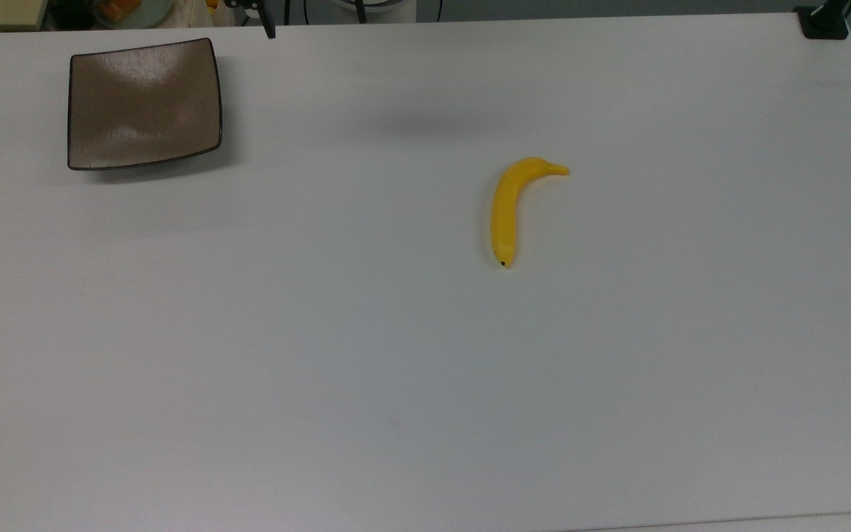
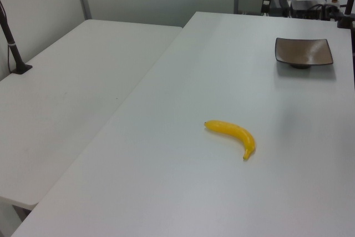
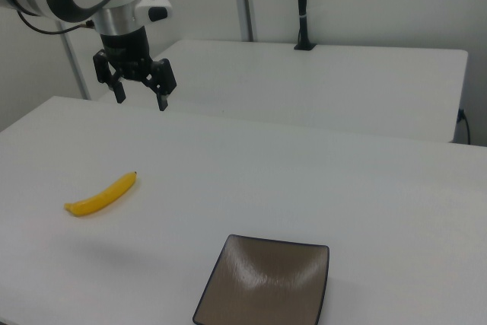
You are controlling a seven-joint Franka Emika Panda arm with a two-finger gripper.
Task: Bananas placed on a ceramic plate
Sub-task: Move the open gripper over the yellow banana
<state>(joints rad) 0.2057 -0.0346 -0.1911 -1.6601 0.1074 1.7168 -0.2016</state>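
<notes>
**Tool raised, banana waiting on the desk**

In the right view's upper left the tool [image 3: 139, 91] hangs high with its fingers spread wide and nothing between them — probably poised for a descent. Below it, at left centre, the banana [image 3: 101, 195] lies flat on the white desk [image 3: 319, 180], easy to straddle across its narrow body. The ceramic plate [image 3: 266, 287], at the bottom edge, sits bare and well apart.

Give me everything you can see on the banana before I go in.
The banana is one bright yellow, smooth, plastic-looking piece, curved, with a short stem and a small dark tip. It lies flat on the white table, untouched, well apart from the empty brown plate. The open gripper hangs above the table, clear of it.
</notes>
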